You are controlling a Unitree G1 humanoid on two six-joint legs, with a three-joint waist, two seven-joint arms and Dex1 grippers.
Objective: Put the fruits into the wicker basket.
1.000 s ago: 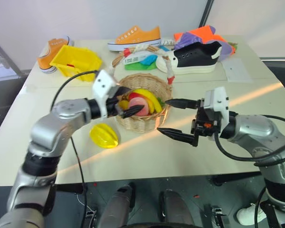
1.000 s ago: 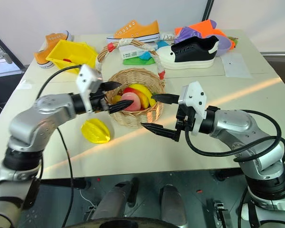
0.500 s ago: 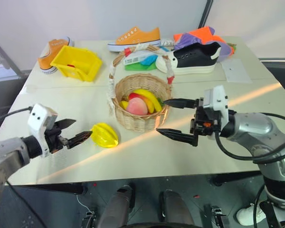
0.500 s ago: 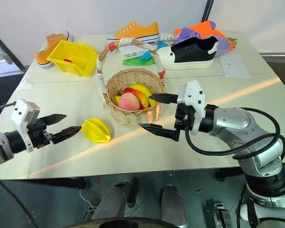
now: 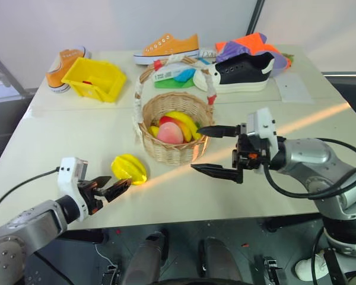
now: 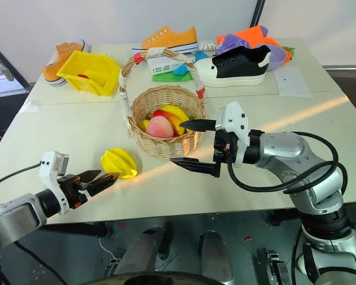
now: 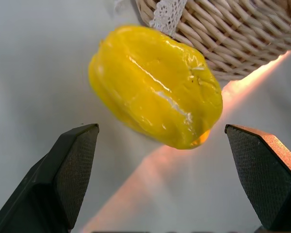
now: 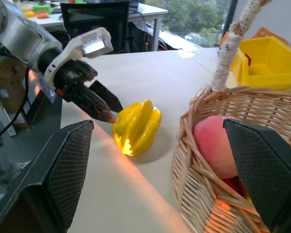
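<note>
Left gripper (image 5: 110, 190) spread wide, star fruit (image 5: 130, 168) just ahead, seemingly untouched; right gripper (image 5: 216, 149) wide beside wicker basket (image 5: 177, 151) (peach (image 5: 169, 132) inside).

This looked like an office or lab. A plain white tabletop (image 5: 320, 119) stood by bare pale walls, and the right wrist view showed another desk (image 8: 145, 12), a dark monitor (image 8: 94, 17) and windows onto trees.

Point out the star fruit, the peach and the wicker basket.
star fruit (image 7: 155, 104), left wrist view, middle of its ridged top.
peach (image 5: 169, 133), left eye view, its pink top.
wicker basket (image 5: 172, 153), left eye view, front woven wall.
</note>
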